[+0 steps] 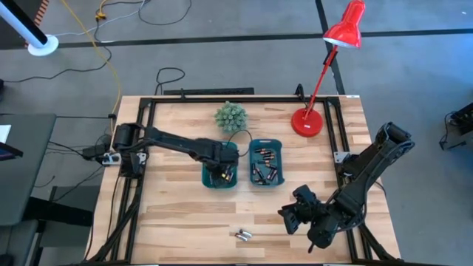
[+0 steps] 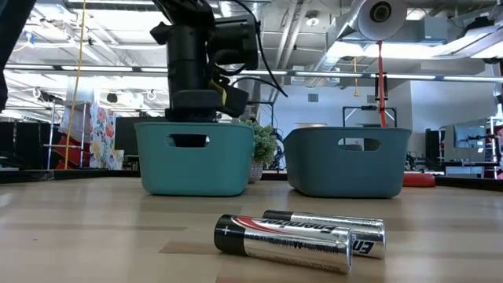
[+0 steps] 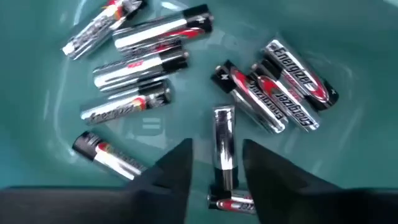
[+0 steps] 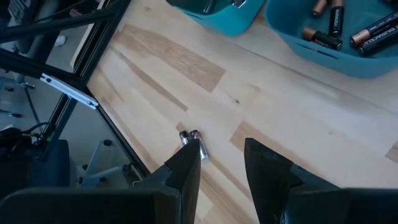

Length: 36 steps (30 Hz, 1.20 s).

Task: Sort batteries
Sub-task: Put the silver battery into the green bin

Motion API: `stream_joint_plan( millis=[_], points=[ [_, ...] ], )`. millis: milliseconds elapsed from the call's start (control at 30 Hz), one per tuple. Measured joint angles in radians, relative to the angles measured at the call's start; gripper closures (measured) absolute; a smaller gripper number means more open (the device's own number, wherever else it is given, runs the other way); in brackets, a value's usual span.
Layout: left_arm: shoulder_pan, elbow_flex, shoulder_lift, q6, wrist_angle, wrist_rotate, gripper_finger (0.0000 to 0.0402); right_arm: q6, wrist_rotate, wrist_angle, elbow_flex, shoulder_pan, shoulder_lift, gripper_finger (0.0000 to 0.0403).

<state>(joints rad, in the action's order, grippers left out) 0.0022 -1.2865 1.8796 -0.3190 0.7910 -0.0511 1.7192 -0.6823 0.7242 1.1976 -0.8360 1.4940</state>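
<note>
Two teal bins stand side by side mid-table: the left bin (image 1: 208,180) (image 2: 196,161) and the right bin (image 1: 253,158) (image 2: 346,161). My left gripper (image 1: 220,176) (image 3: 217,149) reaches down into the left bin and is open. A silver battery (image 3: 224,140) lies between its fingers with gaps on both sides. Several more silver-and-black batteries (image 3: 140,68) lie on that bin's floor. Dark and copper-tipped batteries (image 4: 339,28) fill the right bin. Two batteries (image 1: 242,236) (image 2: 299,236) (image 4: 193,138) lie side by side on the wood near the table's near edge. My right gripper (image 1: 288,214) (image 4: 221,149) hovers open to their right.
A red desk lamp (image 1: 318,89) stands at the far right of the table and a small green plant (image 1: 230,117) (image 2: 263,145) sits behind the bins. Black frame rails (image 4: 62,87) run along the table's edges. Bare wood (image 1: 177,214) lies near the two loose batteries.
</note>
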Motion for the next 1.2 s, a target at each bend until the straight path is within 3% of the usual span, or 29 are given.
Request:
stream_joint_plan(
  millis=[200,433,567,933,1200],
  points=[
    [0.011,0.000,-0.002,-0.042,0.013,0.015,0.0200,-0.024,0.000,0.000,0.000,0.008,0.000,0.0262],
    [-0.032,0.000,-0.113,-0.082,0.022,0.042,0.0188,-0.077,-0.001,-0.060,-0.032,0.004,0.037,0.0262],
    [-0.091,0.000,-0.226,-0.134,0.021,-0.054,0.0188,-0.107,0.002,-0.135,-0.049,-0.001,0.131,0.0262],
    [-0.381,0.005,-0.518,-0.339,0.046,-0.444,0.0187,-0.413,0.032,-0.429,-0.047,-0.004,0.419,0.0261],
    [-0.590,0.182,-0.642,-0.634,0.051,-0.615,0.0187,-0.664,0.032,-0.529,0.022,0.073,0.505,0.0224]
  ],
)
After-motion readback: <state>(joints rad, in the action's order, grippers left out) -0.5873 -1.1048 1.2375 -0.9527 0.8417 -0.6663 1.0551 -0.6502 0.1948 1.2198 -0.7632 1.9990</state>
